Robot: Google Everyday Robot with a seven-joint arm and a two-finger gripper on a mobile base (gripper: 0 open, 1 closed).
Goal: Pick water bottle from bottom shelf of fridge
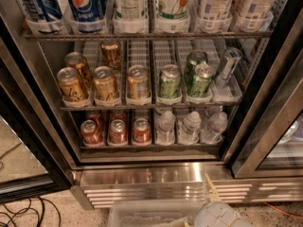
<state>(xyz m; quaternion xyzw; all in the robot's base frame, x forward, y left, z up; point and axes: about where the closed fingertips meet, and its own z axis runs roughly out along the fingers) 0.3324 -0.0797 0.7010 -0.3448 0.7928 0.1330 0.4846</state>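
Observation:
The fridge [142, 173] stands open in front of me. Its bottom shelf [151, 147] holds three clear water bottles with white caps on the right: one at the left [165, 126], one in the middle [190, 126] and one at the right [214, 126]. My gripper [211, 188] is at the lower edge of the view, low in front of the steel base and right of centre. It is below the bottles and well apart from them, holding nothing. The white arm [220, 216] shows just beneath it.
Red cans [117, 131] share the bottom shelf's left side. Gold cans [105, 84], green cans [169, 82] and a tilted silver can [227, 67] fill the rack above. Large cans [85, 6] stand on top. A clear bin [151, 214] lies below the grille [156, 193]. Cables [23, 216] lie at the left.

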